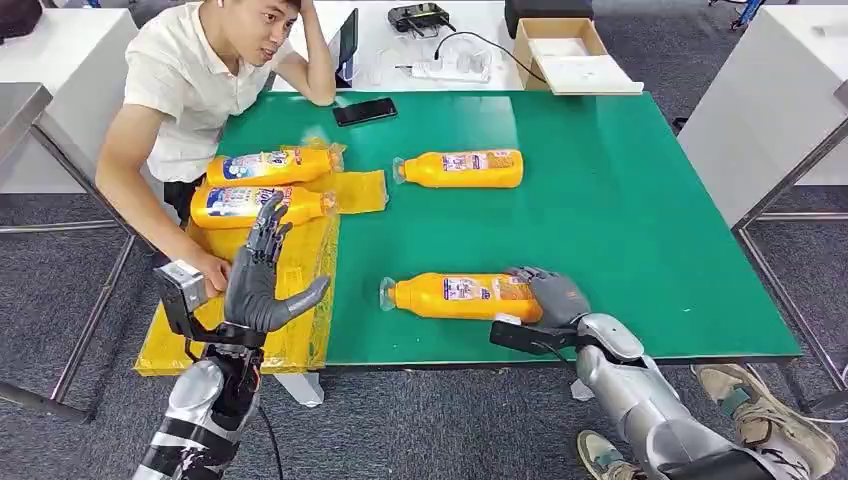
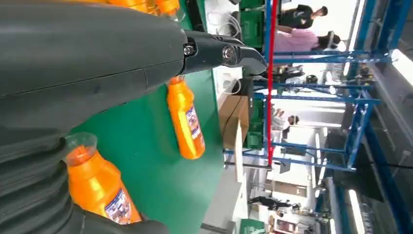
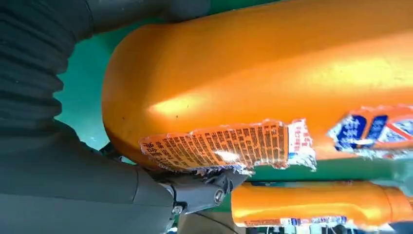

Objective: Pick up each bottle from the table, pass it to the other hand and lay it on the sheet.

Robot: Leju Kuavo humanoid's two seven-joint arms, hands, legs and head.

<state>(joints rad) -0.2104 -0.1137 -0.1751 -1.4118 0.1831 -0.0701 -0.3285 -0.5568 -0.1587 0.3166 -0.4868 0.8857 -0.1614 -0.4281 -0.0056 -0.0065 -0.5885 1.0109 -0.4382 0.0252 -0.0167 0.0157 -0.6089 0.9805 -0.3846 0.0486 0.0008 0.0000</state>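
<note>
While my right hand (image 1: 553, 295) wraps base of near bottle (image 1: 460, 296) lying on green surface (image 1: 620, 220), my left hand (image 1: 262, 285) hovers empty, fingers spread, over yellow sheet (image 1: 300, 290).

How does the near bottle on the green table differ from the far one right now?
The near bottle lies by the table's front edge with the right hand wrapped around its base; the far bottle lies mid-table, untouched. Both are orange, on their sides, caps pointing toward the yellow sheet.
</note>
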